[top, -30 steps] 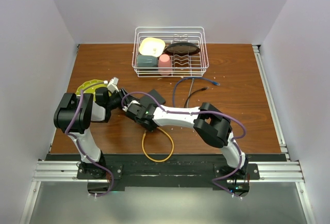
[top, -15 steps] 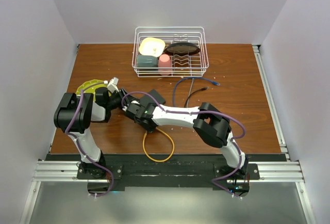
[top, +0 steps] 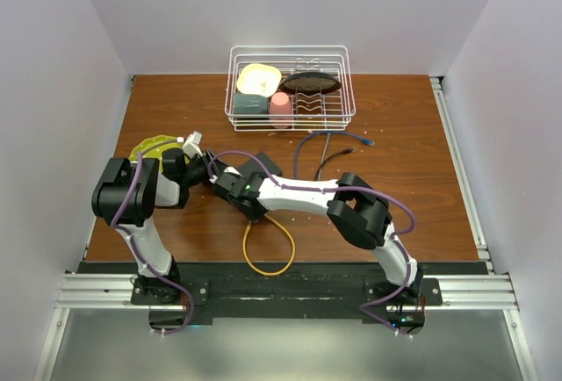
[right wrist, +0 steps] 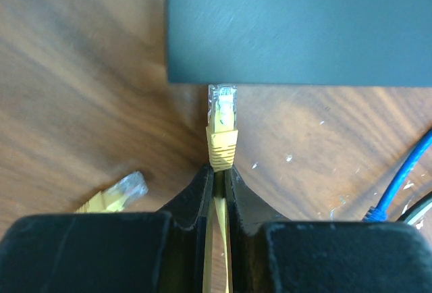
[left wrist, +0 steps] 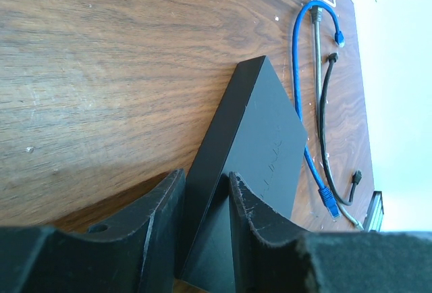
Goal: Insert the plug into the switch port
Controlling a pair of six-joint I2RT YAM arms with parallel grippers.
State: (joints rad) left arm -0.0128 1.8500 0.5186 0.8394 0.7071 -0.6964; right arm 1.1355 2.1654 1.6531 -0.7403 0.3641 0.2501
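Yellow cable (right wrist: 221, 150) is pinched in the right gripper (right wrist: 217, 171) just behind its clear plug (right wrist: 223, 100). This leaves the plug sticking straight out, aimed at the near edge of the dark grey box (right wrist: 290, 23), and its tip meets that edge. The left gripper (left wrist: 206, 198) is clamped on one end of the box, likely to brace it on the bench (left wrist: 101, 70) against the push of insertion. The switch port itself is hidden. The right wrist view shows only the box's top face, the left wrist view shows a blank side, and from overhead the arms cover it. Whether the plug is lined up with a socket, or has begun to enter, cannot be told. The cable's other plug (right wrist: 125, 188) lies loose nearby.
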